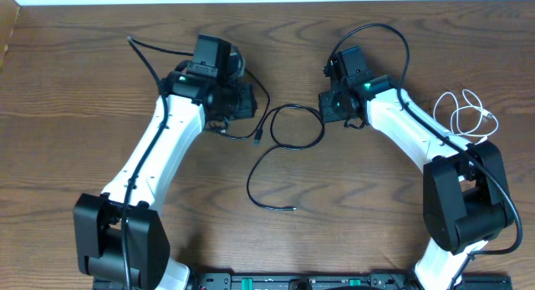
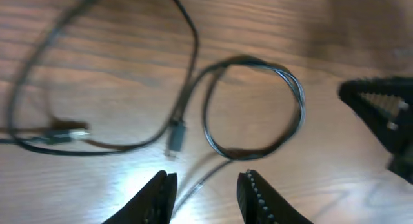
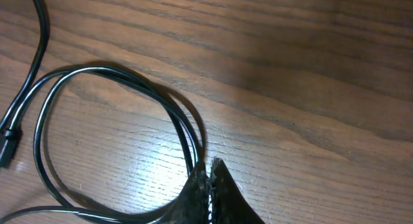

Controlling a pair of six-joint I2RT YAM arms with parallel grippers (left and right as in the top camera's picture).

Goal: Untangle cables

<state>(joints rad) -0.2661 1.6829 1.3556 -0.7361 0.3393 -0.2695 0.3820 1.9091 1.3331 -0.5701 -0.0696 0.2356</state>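
1. The wooden tabletop carried both cables.
2. The black cable looped at centre, with its tail curving nearward and its end pointing right.
3. The white cable lay coiled at the far right.
4. The left gripper stood with its jaws apart just left of the loop, a black strand running into the gap; the right gripper was pressed together just right of the loop.

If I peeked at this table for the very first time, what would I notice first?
A long black cable curls into a ring in the middle of the wooden table. The left pincer hangs open above a strand of it, while the right pincer is shut at the ring's edge. A white cable lies bunched up on its own beside the right arm.
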